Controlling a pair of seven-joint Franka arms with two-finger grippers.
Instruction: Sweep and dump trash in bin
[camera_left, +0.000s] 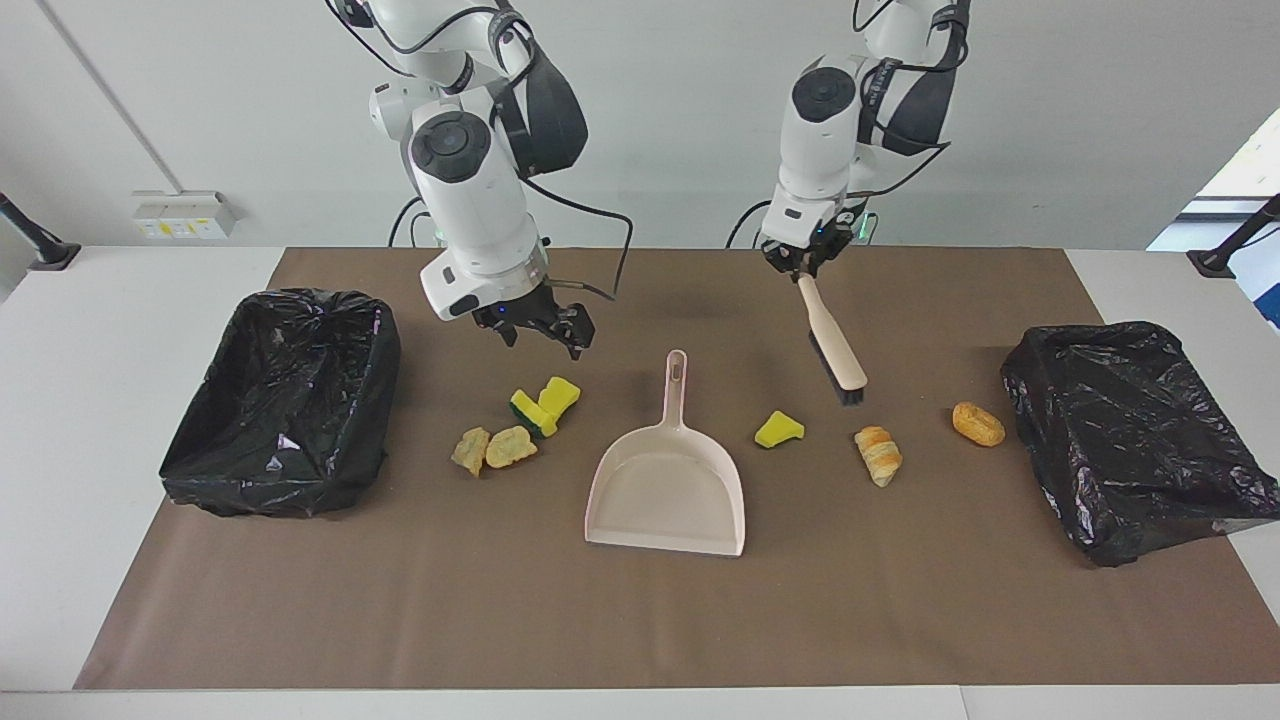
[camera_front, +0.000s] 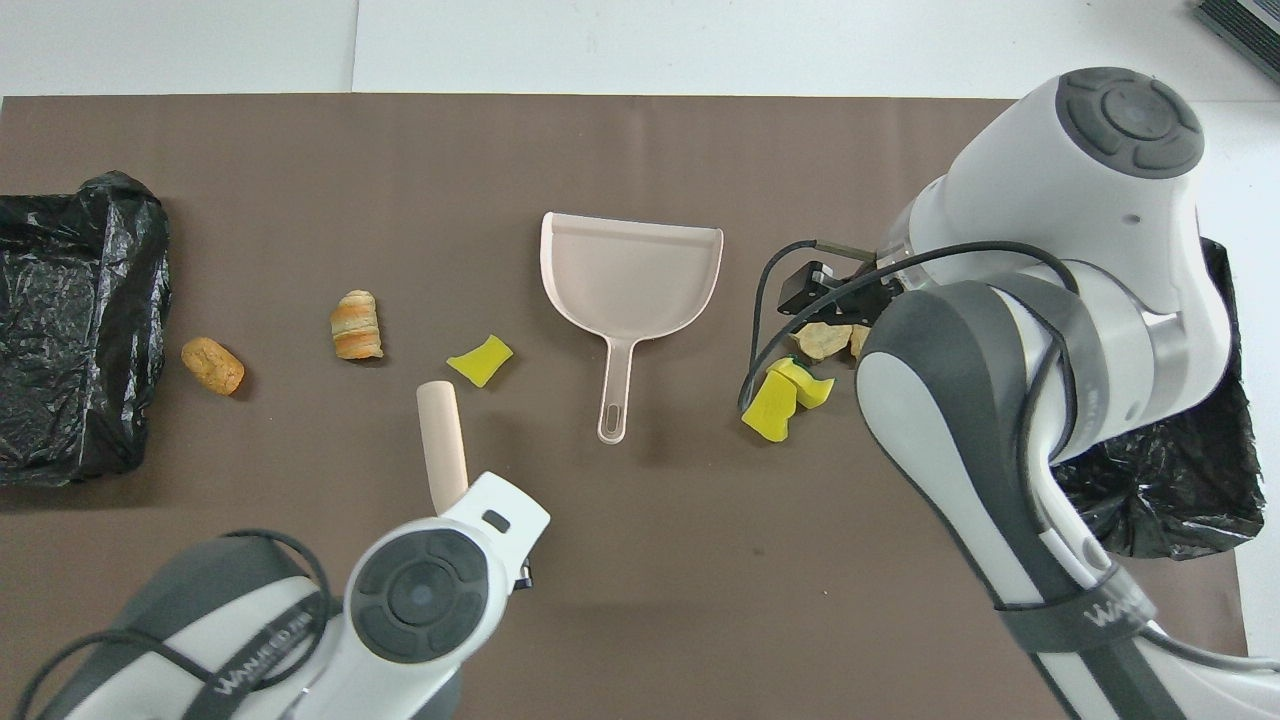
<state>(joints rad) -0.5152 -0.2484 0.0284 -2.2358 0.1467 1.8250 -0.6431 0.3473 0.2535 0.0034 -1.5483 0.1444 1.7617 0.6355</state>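
My left gripper (camera_left: 805, 262) is shut on the handle of a beige brush (camera_left: 832, 345) (camera_front: 441, 440). The brush hangs tilted, bristles low over the mat between a single yellow sponge (camera_left: 778, 430) (camera_front: 480, 360) and a croissant piece (camera_left: 878, 455) (camera_front: 356, 325). A brown bun (camera_left: 978, 423) (camera_front: 212, 365) lies beside the left-end bin (camera_left: 1130, 440). My right gripper (camera_left: 540, 325) (camera_front: 812, 290) is open and holds nothing, raised over two yellow sponges (camera_left: 545, 402) (camera_front: 785, 400) and two bread bits (camera_left: 497, 448) (camera_front: 825, 340). The right-end bin (camera_left: 285, 400) is lined in black.
A beige dustpan (camera_left: 668, 480) (camera_front: 630, 270) lies flat mid-mat, handle pointing toward the robots, between the two groups of trash. A brown mat (camera_left: 640, 620) covers the white table. The black-lined bins (camera_front: 70, 320) (camera_front: 1170, 480) stand at its two ends.
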